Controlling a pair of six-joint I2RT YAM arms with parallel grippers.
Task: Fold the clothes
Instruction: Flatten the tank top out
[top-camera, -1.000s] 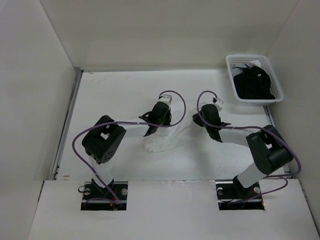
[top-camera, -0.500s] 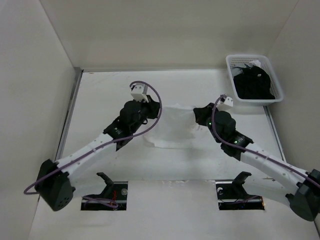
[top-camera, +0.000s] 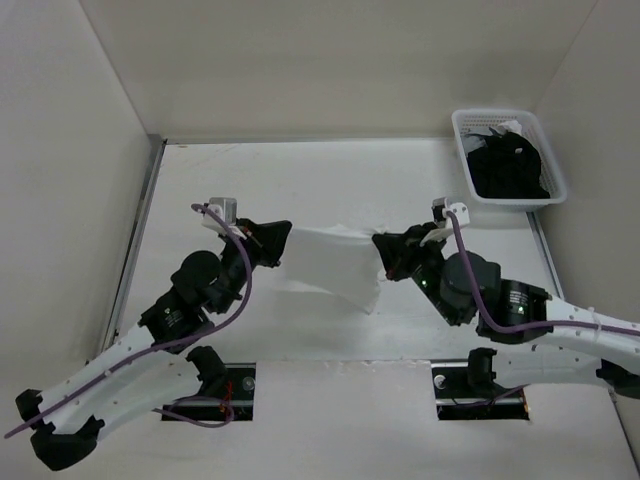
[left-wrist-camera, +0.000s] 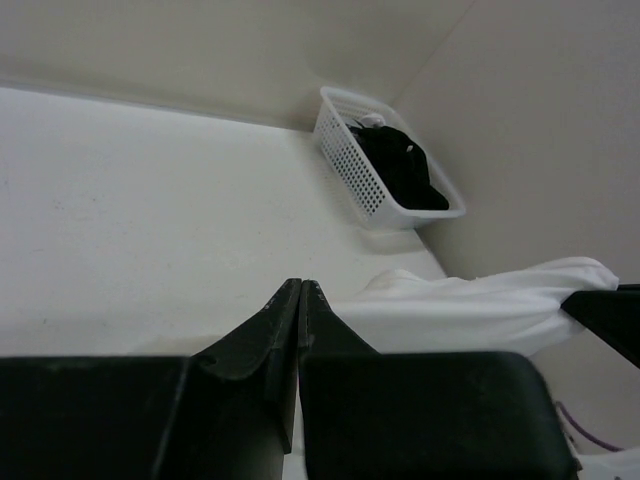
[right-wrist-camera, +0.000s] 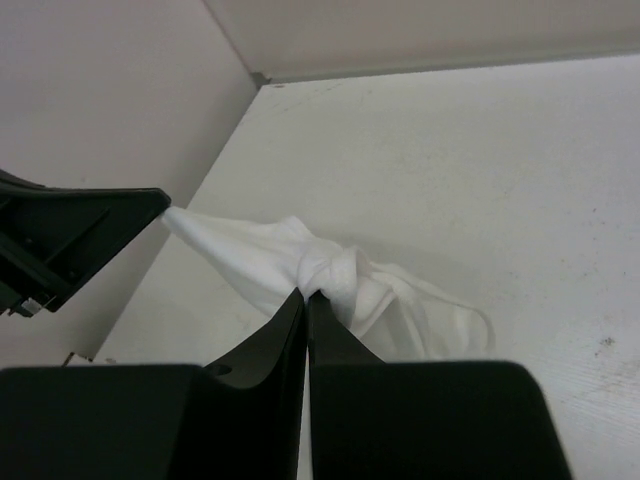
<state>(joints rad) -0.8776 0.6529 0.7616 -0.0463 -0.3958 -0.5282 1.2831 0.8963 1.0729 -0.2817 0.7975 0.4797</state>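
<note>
**White garment stretched between two claws, fold not yet made**

The one white garment (top-camera: 330, 262) hangs in the air over the middle of the bench (top-camera: 230, 180), pulled out between the two claws. The left claw (top-camera: 284, 240) is closed on one end of the cloth. The right claw (top-camera: 384, 250) is closed on a bunched-up knot of cloth at the other end. The top edge runs fairly taut from one to the other, while a loose lower corner sags toward the bench on the right side. Whether that corner touches the surface cannot be told.

This looks like the spreading step: the cloth is lifted and opened, and no fold line is set. The next move likely calls for lowering both ends together, so the garment lies flat and smooth before any edge is carried over.

By count: two arms, two claws, one white garment. One white mesh basket (top-camera: 468, 168) stands in the far right corner, well apart. It holds black garments (top-camera: 510, 168) in a heap too dark to count.
</note>
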